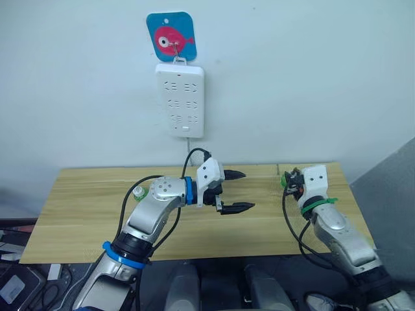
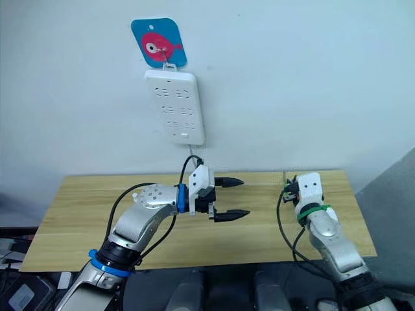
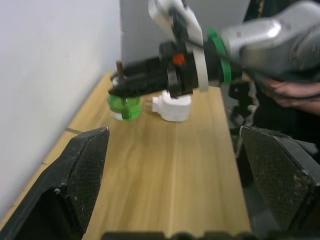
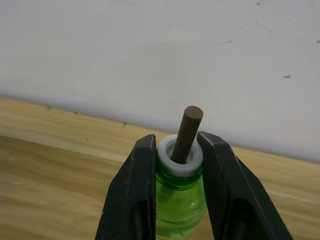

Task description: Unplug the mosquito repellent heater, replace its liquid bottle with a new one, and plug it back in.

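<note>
Grip matters here: the right end effector [image 4: 177, 165] pinches the white neck of a green translucent liquid bottle with a brown wick [image 4: 181, 200]. The small white rounded plastic heater [image 3: 171, 106] lies on the wooden tabletop [image 3: 165, 170], centre of the left wrist view, apparently just beside the bottle. Keep the wick upright. The left end effector [image 1: 235, 191] hangs spread, mid-frame.

My left jaws [image 1: 236, 192] stand wide apart over the surface [image 1: 97, 214] with nothing between them, and bare wood runs ahead of them for a short stretch. Beyond it my right jaws [image 3: 116, 86] are clamped on the green bottle's [image 4: 180, 192] white neck, filling their own gap. The mosquito repellent heater [image 3: 171, 106] lies just beside that bottle. The wall [image 4: 150, 50] rises close ahead of the right jaws, beyond the bottle. A small white-capped green bottle [image 1: 138, 192] stands behind my left forearm.
</note>
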{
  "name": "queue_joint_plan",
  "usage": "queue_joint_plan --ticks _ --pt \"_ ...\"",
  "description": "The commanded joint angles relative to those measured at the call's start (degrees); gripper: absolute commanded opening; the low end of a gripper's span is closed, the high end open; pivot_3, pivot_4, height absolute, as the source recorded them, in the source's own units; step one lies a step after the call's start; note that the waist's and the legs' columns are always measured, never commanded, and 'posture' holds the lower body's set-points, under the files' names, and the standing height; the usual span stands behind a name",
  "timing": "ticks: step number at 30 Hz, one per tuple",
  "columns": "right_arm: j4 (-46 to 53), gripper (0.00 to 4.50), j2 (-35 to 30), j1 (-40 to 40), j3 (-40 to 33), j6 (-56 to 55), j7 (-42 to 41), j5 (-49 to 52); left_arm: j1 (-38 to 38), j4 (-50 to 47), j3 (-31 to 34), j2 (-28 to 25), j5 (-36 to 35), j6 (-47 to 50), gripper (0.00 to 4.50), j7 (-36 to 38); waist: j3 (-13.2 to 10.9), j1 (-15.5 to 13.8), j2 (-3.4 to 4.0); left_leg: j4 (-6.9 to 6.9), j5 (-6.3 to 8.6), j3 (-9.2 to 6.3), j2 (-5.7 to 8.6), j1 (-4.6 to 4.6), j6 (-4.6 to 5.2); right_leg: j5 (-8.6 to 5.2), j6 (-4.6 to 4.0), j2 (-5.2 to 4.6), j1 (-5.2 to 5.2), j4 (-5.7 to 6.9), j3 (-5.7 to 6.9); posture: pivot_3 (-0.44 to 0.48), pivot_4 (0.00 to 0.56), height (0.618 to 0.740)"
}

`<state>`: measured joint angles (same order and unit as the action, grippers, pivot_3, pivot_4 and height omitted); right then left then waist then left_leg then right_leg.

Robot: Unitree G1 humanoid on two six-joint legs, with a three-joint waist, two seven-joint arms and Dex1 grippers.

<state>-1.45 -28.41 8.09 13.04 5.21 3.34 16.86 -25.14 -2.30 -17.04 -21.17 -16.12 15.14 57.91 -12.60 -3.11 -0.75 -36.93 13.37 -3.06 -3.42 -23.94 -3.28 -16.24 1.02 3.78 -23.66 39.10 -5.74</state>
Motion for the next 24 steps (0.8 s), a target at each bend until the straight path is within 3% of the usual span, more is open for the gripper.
queue_joint_plan --ticks 1,6,21,23,24 --pt "-7.46 0.86 2.51 0.97 -1.17 -8.06 -1.60 -6.89 0.09 -0.36 0.75 0.88 0.84 -2.06 4.50 -1.52 0.00 -0.16 0.00 -0.01 0.00 0.01 0.01 0.00 0.00 0.00 0.00 0.00 0.00 0.00 -0.01 0.229 0.195 0.740" --pt "-16.84 0.86 6.47 1.96 -2.52 -14.50 -3.13 -12.14 -0.58 0.41 1.29 1.06 1.33 -2.39 4.50 -2.43 0.00 -0.24 0.00 0.00 0.00 0.02 0.01 0.02 0.00 0.16 -0.27 -0.02 0.02 0.02 -0.03 0.234 0.193 0.740" --pt "-26.90 0.86 11.53 3.57 -7.53 -19.89 -8.19 -15.39 0.73 -0.31 1.37 -0.08 1.61 -2.00 4.50 -2.77 0.01 -0.17 0.01 -0.04 -0.01 0.02 0.02 0.15 -0.01 0.17 -0.30 -0.01 0.04 0.30 -0.03 0.245 0.198 0.740" --pt "-27.10 1.58 11.72 3.68 -7.94 -20.22 -8.66 -15.91 0.82 -0.28 1.30 -0.14 1.75 -2.00 4.50 -2.85 0.01 -0.17 0.01 -0.04 -0.01 0.01 0.02 0.19 -0.01 0.15 -0.33 -0.01 0.04 0.40 -0.03 0.246 0.199 0.740" --pt "-26.80 1.74 11.78 3.63 -8.16 -20.26 -8.95 -16.09 0.87 -0.31 1.38 -0.02 1.67 -1.82 4.50 -3.03 0.01 -0.18 0.01 -0.04 -0.01 0.00 0.02 0.21 0.00 0.14 -0.33 -0.01 0.04 0.43 -0.02 0.246 0.199 0.740"
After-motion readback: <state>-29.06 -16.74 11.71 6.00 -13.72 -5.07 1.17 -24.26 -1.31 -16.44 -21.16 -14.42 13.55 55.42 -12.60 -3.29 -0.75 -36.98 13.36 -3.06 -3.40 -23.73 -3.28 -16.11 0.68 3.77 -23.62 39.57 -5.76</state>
